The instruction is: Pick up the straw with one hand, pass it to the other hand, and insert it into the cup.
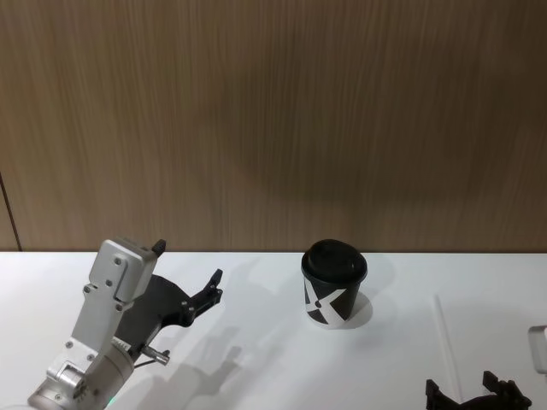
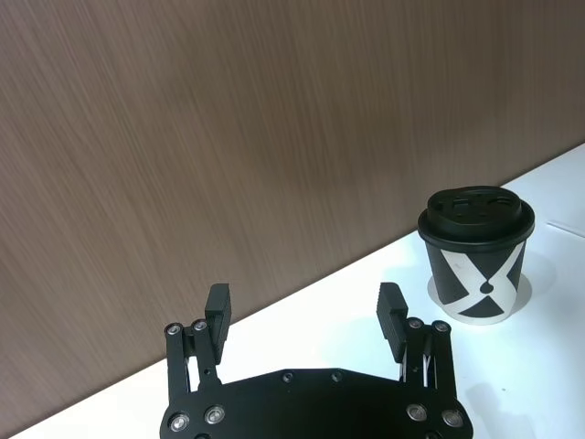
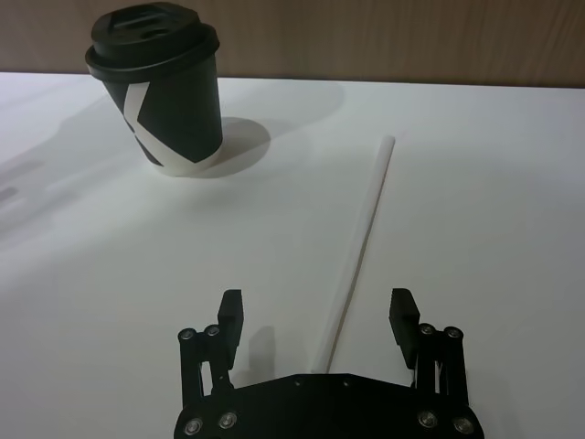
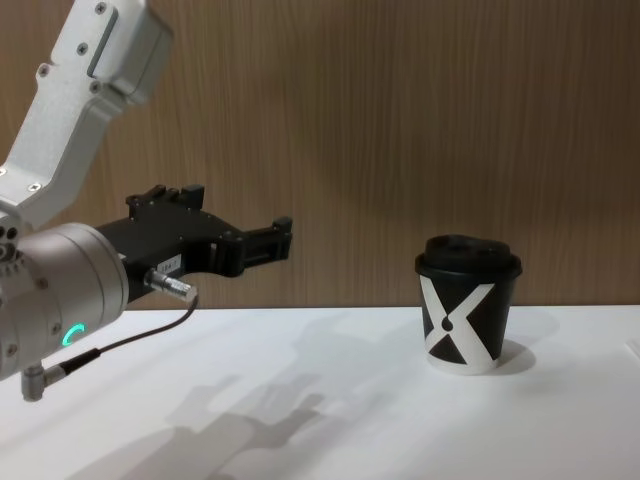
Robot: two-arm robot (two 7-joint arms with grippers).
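Right gripper (image 3: 315, 302), cropped by head view's edge, spread over straw (image 3: 366, 219) end; left gripper (image 2: 303, 294) spread aloft.

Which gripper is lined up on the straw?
The right gripper, open above one end of the straw; the left gripper hangs open, left of the cup.

head view, 5 o'clock: the bottom edge cuts off the right gripper (image 1: 462, 389); the near end of the straw (image 1: 444, 335) blurs out there.

Large white X with a small black dot, on the side of the black cup (image 4: 466, 320)
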